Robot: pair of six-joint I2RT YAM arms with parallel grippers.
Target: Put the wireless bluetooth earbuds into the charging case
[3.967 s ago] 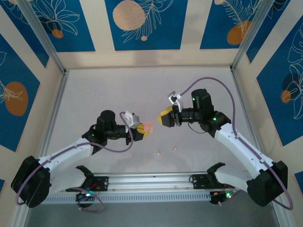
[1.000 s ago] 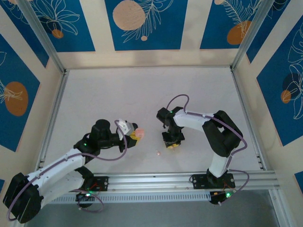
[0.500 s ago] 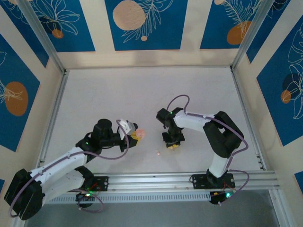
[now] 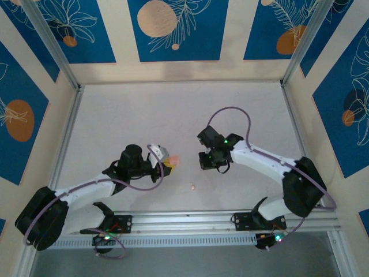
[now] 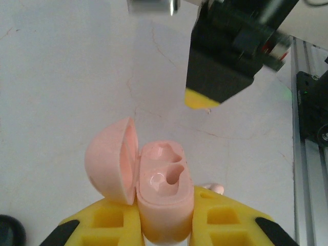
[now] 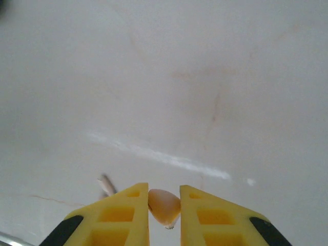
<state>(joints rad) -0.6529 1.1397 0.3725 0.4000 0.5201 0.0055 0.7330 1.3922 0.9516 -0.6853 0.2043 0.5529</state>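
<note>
Pale tabletop [image 4: 144, 115], faintly cracked, spreads under both arms. The left gripper [image 5: 165, 218] is clenched on the pink charging case [image 5: 163, 184]. Its lid [image 5: 110, 161] is swung open to the left of the jaws, with the sockets in view. The right gripper [image 6: 164, 200] pinches one pale pink earbud [image 6: 165, 207] between its yellow fingers and hangs just ahead of the left jaws. A second earbud [image 4: 193, 186] lies loose on the table, between the two grippers and toward the bases.

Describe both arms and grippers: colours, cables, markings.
Left arm and right arm: white links, black joints, green LEDs, a looping purple cable each. Left gripper and right gripper: yellow blocky fingers with square recesses, black patches at outer corners.
</note>
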